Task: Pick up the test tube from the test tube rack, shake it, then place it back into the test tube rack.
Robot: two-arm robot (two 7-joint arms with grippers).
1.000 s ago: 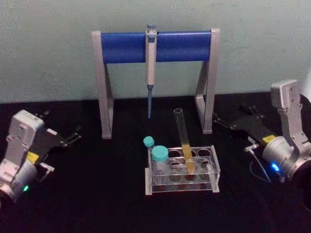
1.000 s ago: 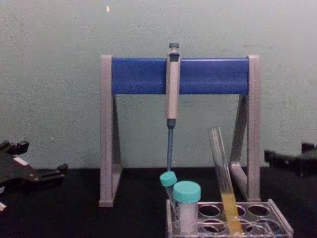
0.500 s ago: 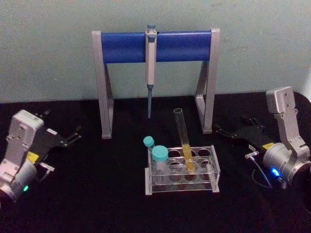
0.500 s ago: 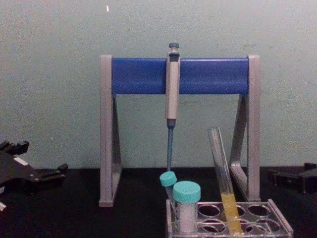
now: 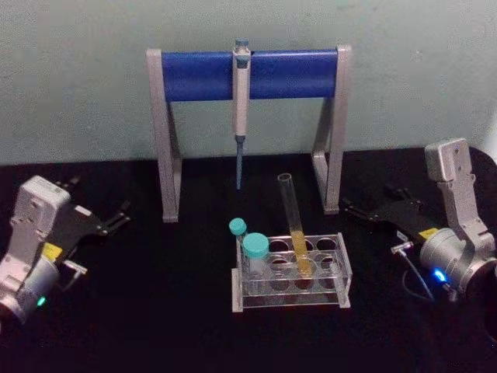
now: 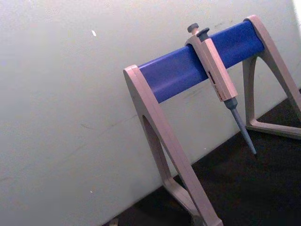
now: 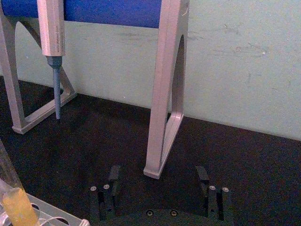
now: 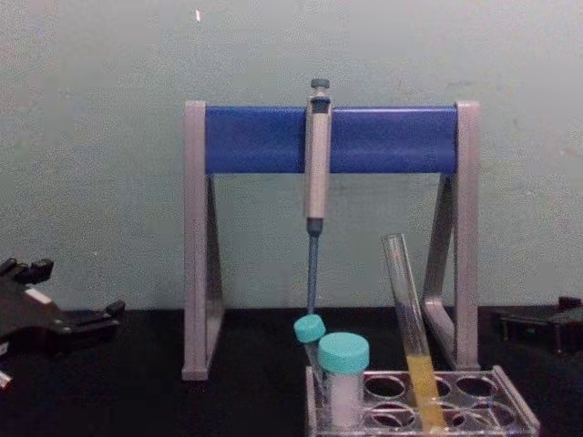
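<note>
The test tube [image 5: 293,225], long and clear with yellow-orange liquid in its lower part, stands tilted in the test tube rack [image 5: 342,273] at the table's middle; the same tube [image 8: 412,339] shows leaning left in the chest view. My right gripper [image 5: 373,200] is open, low over the table to the right of the rack and apart from it. In the right wrist view its fingers [image 7: 113,181] stand wide, with the tube's liquid [image 7: 16,207] off to one side. My left gripper [image 5: 99,200] is open and parked at the far left.
Two teal-capped tubes [image 5: 255,250] stand at the rack's left end. Behind the rack a grey-and-blue pipette stand [image 5: 198,74] carries a hanging pipette [image 5: 241,109]; its right leg [image 5: 332,148] lies between the rack and my right gripper. The table is black.
My right gripper has sunk lower and drawn slightly to the right over the last second. The tube, the rack and the left arm have not moved.
</note>
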